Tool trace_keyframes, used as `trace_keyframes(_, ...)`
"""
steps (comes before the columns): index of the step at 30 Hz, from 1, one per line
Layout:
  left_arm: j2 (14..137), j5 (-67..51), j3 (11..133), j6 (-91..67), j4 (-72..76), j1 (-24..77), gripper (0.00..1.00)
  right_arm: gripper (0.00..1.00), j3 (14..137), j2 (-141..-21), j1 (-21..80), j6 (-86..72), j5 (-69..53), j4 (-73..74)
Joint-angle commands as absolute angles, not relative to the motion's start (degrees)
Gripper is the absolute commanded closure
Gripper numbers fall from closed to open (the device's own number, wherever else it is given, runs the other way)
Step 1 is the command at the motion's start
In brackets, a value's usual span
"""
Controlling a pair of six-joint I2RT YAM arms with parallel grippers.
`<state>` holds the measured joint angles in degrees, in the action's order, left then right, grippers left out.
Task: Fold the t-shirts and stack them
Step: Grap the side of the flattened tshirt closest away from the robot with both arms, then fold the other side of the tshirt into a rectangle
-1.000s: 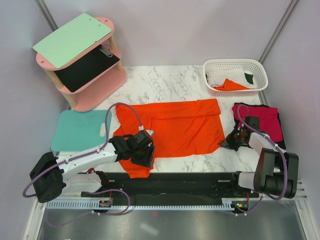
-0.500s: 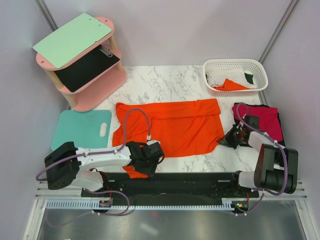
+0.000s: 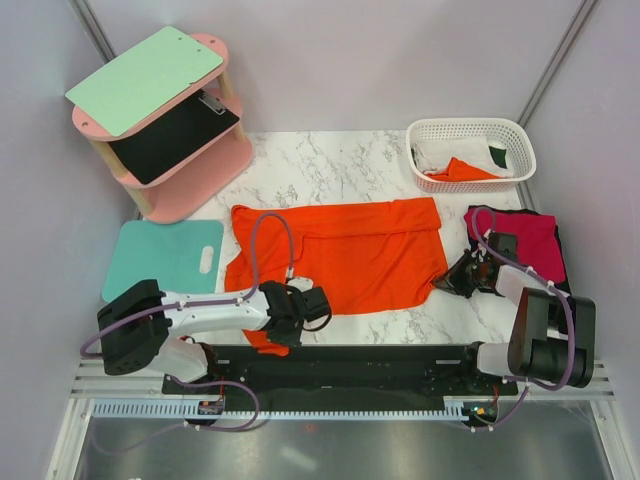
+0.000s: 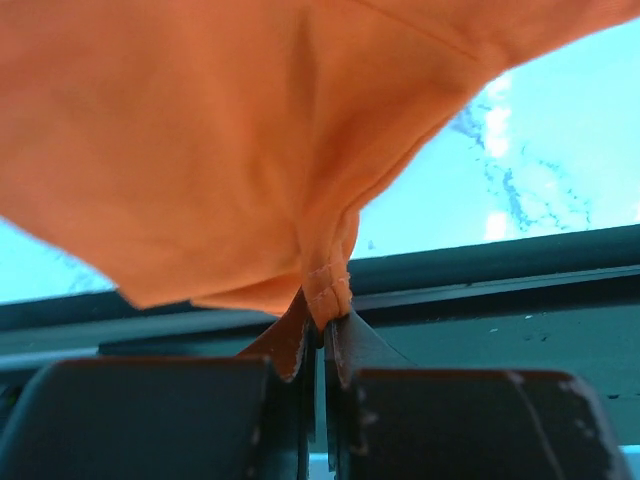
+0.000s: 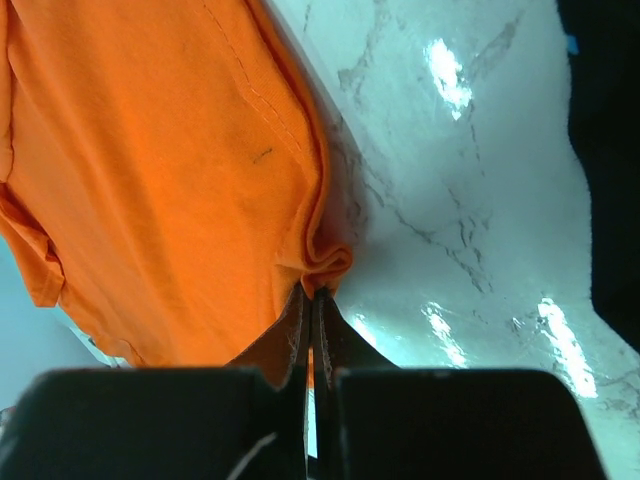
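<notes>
A bright orange t-shirt (image 3: 350, 255) lies spread across the marble table (image 3: 340, 165), its lower left part hanging over the near edge. My left gripper (image 3: 296, 312) is at that near-left part. In the left wrist view the left gripper (image 4: 325, 318) is shut on a stitched hem fold of the orange t-shirt (image 4: 200, 150). My right gripper (image 3: 447, 283) is at the shirt's lower right corner. The right wrist view shows the right gripper (image 5: 313, 296) shut on a bunched edge of the orange t-shirt (image 5: 150, 180). A crimson red t-shirt (image 3: 537, 245) lies folded on a black one (image 3: 563, 285) at the right.
A white lattice basket (image 3: 470, 128) at the back right holds white, orange and dark green cloth. A teal mat (image 3: 160, 262) lies at the left. A pink three-tier shelf (image 3: 190, 190) carries a green board (image 3: 145, 78). The black rail (image 3: 350, 365) runs along the near edge.
My left gripper has moved slightly toward the near edge, and has shut on the orange t-shirt's hem. The right gripper has stayed shut on its corner.
</notes>
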<state>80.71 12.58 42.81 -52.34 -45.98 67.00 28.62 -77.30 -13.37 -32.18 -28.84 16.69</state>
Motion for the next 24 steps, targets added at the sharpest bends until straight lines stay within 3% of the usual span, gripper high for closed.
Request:
trace_keyframes(1, 78.31, 19.84, 48.68, -59.05, -56.58, 67.24, 0.98, 1.0, 27.95, -74.71, -13.62, -31.73, -30.06, 17.23)
trace_keyframes(7, 82.69, 25.84, 57.03, -60.47, -68.64, 65.92, 0.98, 1.0, 30.23, -69.7, -13.62, -32.43, -30.59, 17.75)
trace_keyframes(20, 84.55, 33.13, 67.67, -51.07, -69.96, 52.57, 0.98, 1.0, 38.05, -74.88, -13.62, -35.85, -29.18, 8.62)
trace_keyframes(24, 90.15, 38.39, 72.15, -44.06, -67.33, 48.96, 0.98, 1.0, 40.07, -79.53, -13.54, -37.26, -28.21, 4.05)
